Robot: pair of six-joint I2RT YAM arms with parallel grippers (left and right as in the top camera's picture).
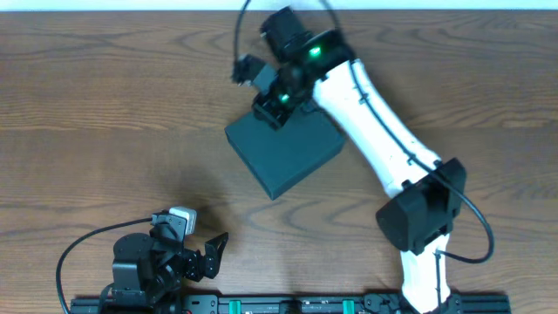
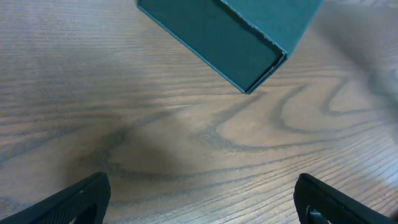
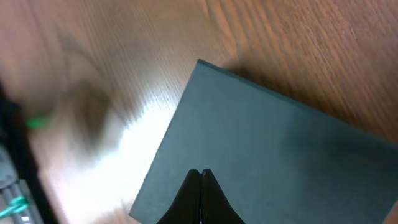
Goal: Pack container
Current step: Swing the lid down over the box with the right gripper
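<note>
The container (image 1: 283,153) is a dark teal square box with its lid shut, lying turned at an angle in the middle of the table. It also shows in the right wrist view (image 3: 280,155) and its near corner in the left wrist view (image 2: 249,37). My right gripper (image 1: 272,105) is shut with nothing between its fingers, and its tips (image 3: 200,173) are over the box's top near the far edge. My left gripper (image 1: 214,253) is open and empty near the table's front edge; in the left wrist view (image 2: 202,199) its fingers frame bare wood.
The wooden table (image 1: 105,105) fills the view. The right arm (image 1: 375,122) reaches diagonally from the front right over the box. A black rail (image 1: 288,305) runs along the front edge. No snack packets are in view.
</note>
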